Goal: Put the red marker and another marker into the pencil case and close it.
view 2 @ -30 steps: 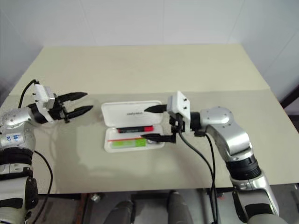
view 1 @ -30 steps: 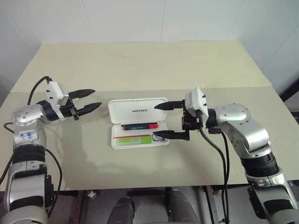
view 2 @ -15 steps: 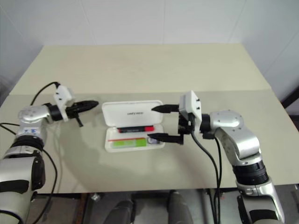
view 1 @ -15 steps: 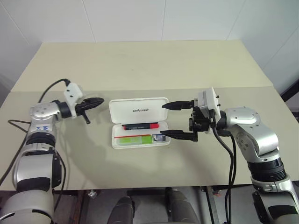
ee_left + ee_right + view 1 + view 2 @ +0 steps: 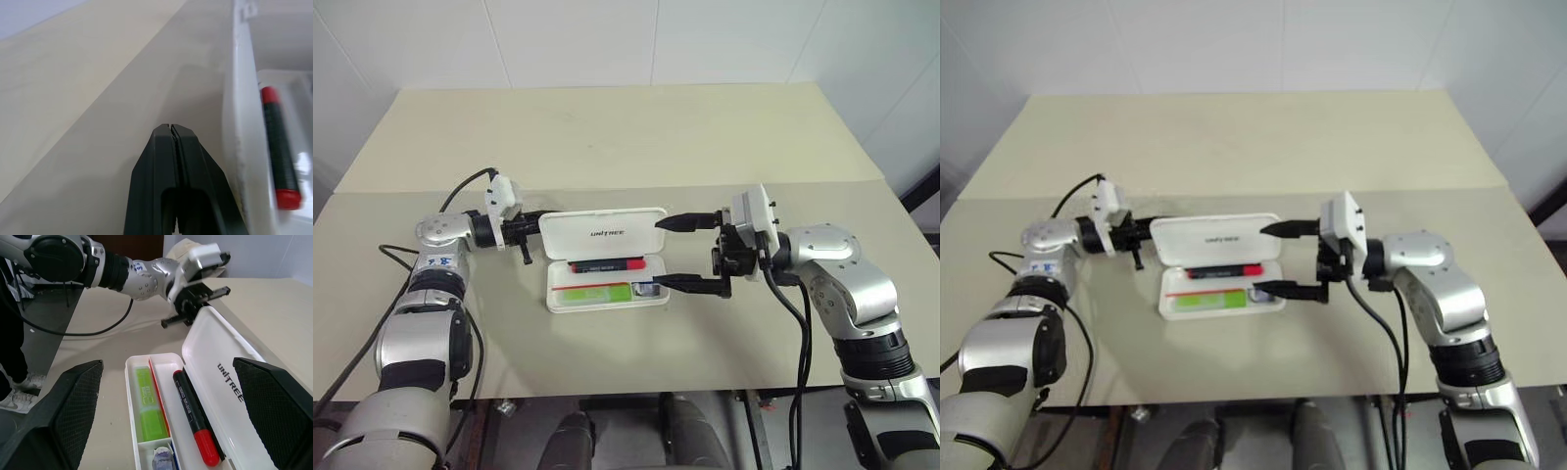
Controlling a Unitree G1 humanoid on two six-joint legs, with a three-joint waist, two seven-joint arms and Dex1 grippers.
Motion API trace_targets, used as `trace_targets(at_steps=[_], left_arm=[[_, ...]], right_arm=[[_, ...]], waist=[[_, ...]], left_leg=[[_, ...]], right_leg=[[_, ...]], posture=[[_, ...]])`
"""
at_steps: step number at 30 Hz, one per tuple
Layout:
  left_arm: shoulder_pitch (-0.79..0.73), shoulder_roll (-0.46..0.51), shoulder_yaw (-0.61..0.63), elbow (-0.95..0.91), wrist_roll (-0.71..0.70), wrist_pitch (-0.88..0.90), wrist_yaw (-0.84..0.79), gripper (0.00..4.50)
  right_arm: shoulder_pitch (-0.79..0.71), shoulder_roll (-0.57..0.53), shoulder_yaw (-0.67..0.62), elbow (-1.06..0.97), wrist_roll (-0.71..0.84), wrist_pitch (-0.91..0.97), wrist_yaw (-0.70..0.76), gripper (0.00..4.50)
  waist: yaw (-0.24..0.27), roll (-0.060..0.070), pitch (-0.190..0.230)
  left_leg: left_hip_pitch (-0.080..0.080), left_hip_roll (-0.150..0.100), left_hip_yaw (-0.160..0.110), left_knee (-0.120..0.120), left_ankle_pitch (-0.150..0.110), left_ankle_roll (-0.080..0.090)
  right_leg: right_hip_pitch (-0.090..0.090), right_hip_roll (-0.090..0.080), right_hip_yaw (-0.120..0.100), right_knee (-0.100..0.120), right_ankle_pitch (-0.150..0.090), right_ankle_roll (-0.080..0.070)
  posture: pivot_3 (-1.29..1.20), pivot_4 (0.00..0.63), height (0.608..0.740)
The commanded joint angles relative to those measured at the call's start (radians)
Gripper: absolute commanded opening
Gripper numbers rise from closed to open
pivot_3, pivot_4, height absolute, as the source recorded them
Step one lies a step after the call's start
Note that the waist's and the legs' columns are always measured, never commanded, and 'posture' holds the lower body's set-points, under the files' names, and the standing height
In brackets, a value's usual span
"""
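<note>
The white pencil case [image 5: 658, 297] lies open at mid-table, its lid [image 5: 603, 231] with dark lettering tilted back. In the tray the red marker [image 5: 606, 264] lies along the hinge side. The flat green item [image 5: 595, 292] lies in the front compartment. My left gripper [image 5: 537, 223] is shut with nothing in it, level, its tip close by the lid's left end [image 5: 234, 98]; I cannot tell if it touches. My right gripper [image 5: 661, 254] stands wide open at the case's right end, one finger near the lid's corner and the other near the tray's front corner.
A small bluish thing [image 5: 643, 290] sits in the tray's right compartment. The beige table [image 5: 626, 147] has a seam across it behind the case and a front edge close to me. Black cables [image 5: 793, 323] hang off both arms.
My left gripper has shut and swung right, from well left of the case up to the lid's left end. The right gripper stays open and has hardly moved.
</note>
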State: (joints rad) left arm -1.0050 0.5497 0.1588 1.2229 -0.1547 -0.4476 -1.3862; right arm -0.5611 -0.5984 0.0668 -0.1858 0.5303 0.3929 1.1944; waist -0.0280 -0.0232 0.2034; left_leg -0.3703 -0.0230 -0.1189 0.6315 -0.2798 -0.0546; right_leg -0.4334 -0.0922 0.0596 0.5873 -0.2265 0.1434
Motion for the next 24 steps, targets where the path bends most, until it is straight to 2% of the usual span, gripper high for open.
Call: trace_targets(at_steps=[1, 7, 12, 18, 24], left_arm=[[0.018, 0.027, 0.025, -0.076, -0.049, 0.013, -0.082, 0.06], [0.067, 0.018, 0.021, -0.203, -0.091, 0.055, -0.153, 0.06], [0.168, 0.008, -0.026, -0.402, -0.128, 0.115, -0.199, 0.06], [0.263, 0.018, -0.102, -0.591, -0.157, 0.152, -0.212, 0.06], [0.317, 0.040, -0.197, -0.682, -0.130, 0.117, -0.210, 0.06]], right_arm=[[0.011, -0.028, -0.049, -0.009, 0.033, -0.008, 0.024, 4.50], [0.001, -0.041, -0.057, 0.029, 0.042, -0.023, 0.068, 4.50], [-0.023, -0.034, -0.051, 0.061, 0.031, -0.037, 0.084, 4.50], [-0.003, -0.051, -0.064, 0.063, 0.032, -0.042, 0.094, 4.50], [0.040, -0.080, -0.095, 0.081, 0.046, -0.050, 0.118, 4.50]], waist=[[0.000, 0.000, 0.000], [-0.001, 0.000, 0.000], [-0.002, 0.000, 0.000], [0.001, 0.000, 0.000], [0.000, 0.000, 0.000]], left_leg=[[0.000, 0.000, 0.000, 0.000, 0.000, 0.000], [0.000, 0.000, 0.000, 0.000, 0.000, 0.000], [0.001, 0.000, 0.000, 0.000, 0.000, 0.000], [0.001, 0.000, 0.000, 0.001, 0.000, 0.000], [0.001, 0.000, 0.000, 0.001, 0.000, 0.000]], right_leg=[[0.000, 0.000, 0.000, 0.000, 0.000, 0.000], [0.000, 0.000, 0.000, 0.000, 0.000, 0.000], [0.000, 0.000, 0.000, 0.002, 0.000, 0.000], [0.000, 0.000, 0.000, 0.001, 0.000, 0.000], [0.001, 0.000, 0.000, -0.002, 0.000, 0.000]], posture=[[0.00, 0.150, 0.740], [0.00, 0.150, 0.740], [0.00, 0.150, 0.740], [0.00, 0.150, 0.740], [0.00, 0.150, 0.740]])
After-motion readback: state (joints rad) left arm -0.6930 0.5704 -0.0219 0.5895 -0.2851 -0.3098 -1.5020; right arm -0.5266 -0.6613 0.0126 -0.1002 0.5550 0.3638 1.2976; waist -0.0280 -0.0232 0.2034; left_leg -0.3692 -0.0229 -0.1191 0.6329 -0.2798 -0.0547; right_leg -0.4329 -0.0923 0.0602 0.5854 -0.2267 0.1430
